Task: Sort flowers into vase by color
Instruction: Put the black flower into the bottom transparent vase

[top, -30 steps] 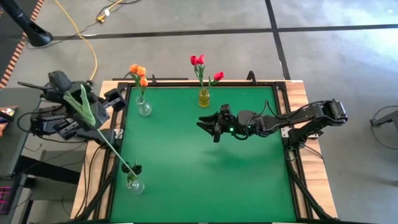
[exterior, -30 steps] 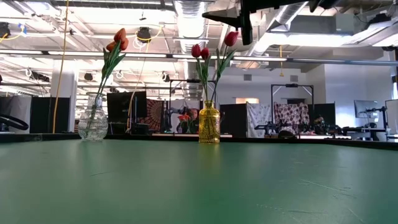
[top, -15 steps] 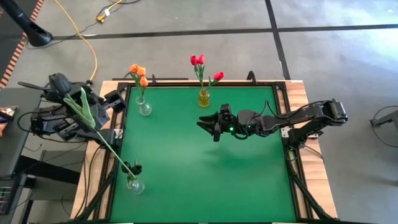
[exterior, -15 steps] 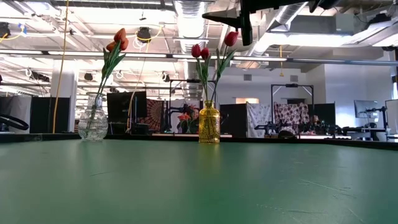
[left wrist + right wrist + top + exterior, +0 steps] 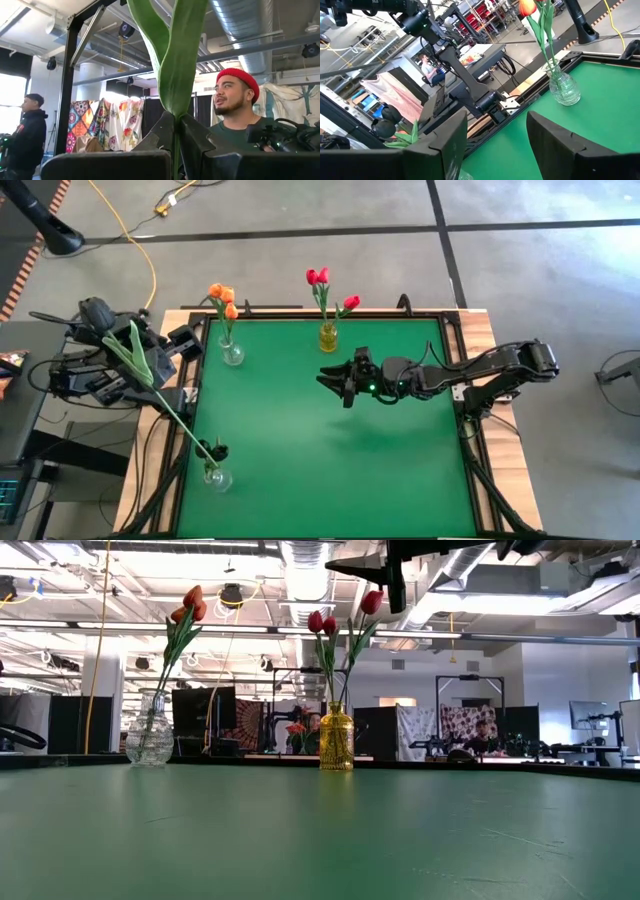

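Almost nothing has shifted in the last second; the stem [image 5: 150,380] is held as before by the left gripper [image 5: 176,131], its jaws closed on it off the table's left edge, the stem's lower end down at the clear vase [image 5: 216,476] in the near-left corner; insertion seems paused. The right gripper [image 5: 333,383] hovers mid-table, jaws apart, empty.

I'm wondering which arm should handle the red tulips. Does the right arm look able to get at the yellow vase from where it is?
Probably yes. The right gripper hovers open over bare green mat, with the yellow vase close ahead and nothing between them. The left gripper, shut on a flower stem, is well off to the side.
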